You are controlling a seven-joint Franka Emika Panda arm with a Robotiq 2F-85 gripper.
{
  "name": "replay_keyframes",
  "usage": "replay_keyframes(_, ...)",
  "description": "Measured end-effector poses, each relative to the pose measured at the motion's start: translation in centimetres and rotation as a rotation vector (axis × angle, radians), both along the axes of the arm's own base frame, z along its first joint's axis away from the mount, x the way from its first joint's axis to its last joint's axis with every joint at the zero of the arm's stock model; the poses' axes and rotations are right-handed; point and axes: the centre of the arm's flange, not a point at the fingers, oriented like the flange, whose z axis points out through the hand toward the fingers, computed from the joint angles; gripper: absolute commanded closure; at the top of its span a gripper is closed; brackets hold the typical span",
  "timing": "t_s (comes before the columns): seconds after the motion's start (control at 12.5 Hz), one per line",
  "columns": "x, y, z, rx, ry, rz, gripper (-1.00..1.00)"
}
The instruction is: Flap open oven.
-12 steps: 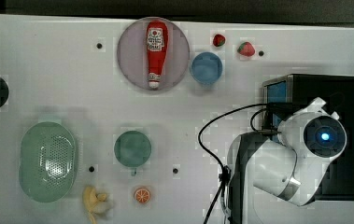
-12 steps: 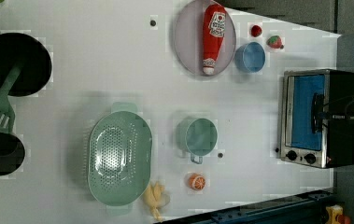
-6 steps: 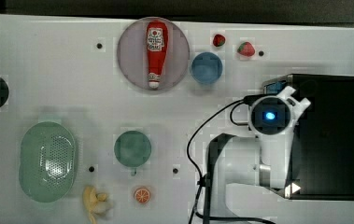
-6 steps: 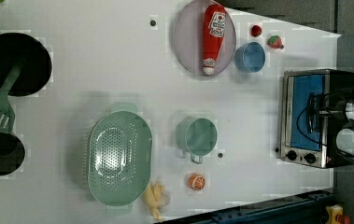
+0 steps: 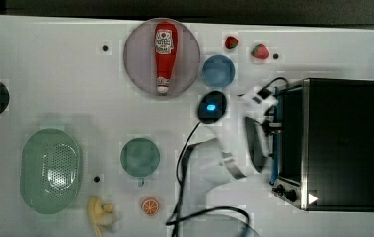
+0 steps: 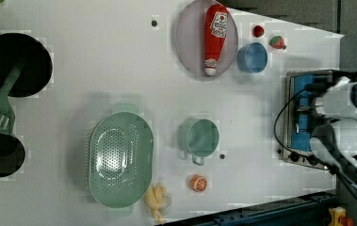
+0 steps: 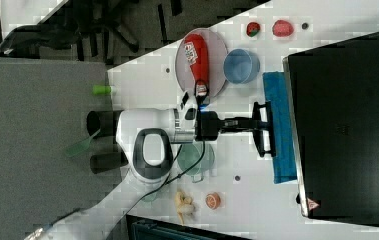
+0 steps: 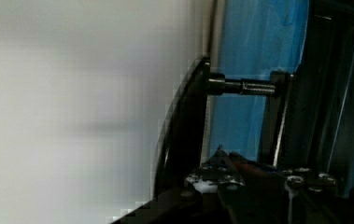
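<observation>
At the right of the top view sits the oven [image 5: 341, 143], a black box with its blue glass door [image 7: 280, 127] facing the table [image 5: 76, 64] and its knobs low in the frame. In the right view the door looks at most a little swung down from the body, still nearly upright in front of it, though how far it has dropped we cannot settle. The arm reaches across from the right view's left, and the gripper [image 7: 263, 129] sits at the black bar handle [image 7: 267, 131] in mid-frame; the fingers stand only narrowly apart and appear clamped on the bar — the wrist view shows the handle [image 8: 186, 126] and its standoff bolt close in front of the glass. To do this step well, we judge the hand should follow the arc of the hinge rather than pull straight out, keeping its grip square on the bar so it does not slide toward either end, and ease off once the door rests at its stop. Around it, going down in size: a green colander [image 5: 50, 170] at lower left of the top view, a plate [image 5: 187, 64] with a ketchup bottle [image 5: 165, 54] at upper centre, a teal cup [image 5: 140, 157], a blue bowl [image 5: 218, 70] just up-left of the oven, then a banana [image 5: 98, 213], two strawberries [image 5: 260, 51] and an orange half [image 5: 150, 206]. The bowl is the nearest — yet nothing appears to lie in the door's path.
</observation>
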Motion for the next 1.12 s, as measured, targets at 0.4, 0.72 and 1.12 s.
replay_keyframes(0.4, -1.0, 10.1, -10.2, -0.211, 0.044, 0.076, 0.65)
replay_keyframes(0.72, -2.4, 13.1, -17.6, -0.346, 0.093, 0.1, 0.65)
replay_keyframes(1.12, -2.2, 14.5, -19.3, -0.459, 0.086, 0.09, 0.65)
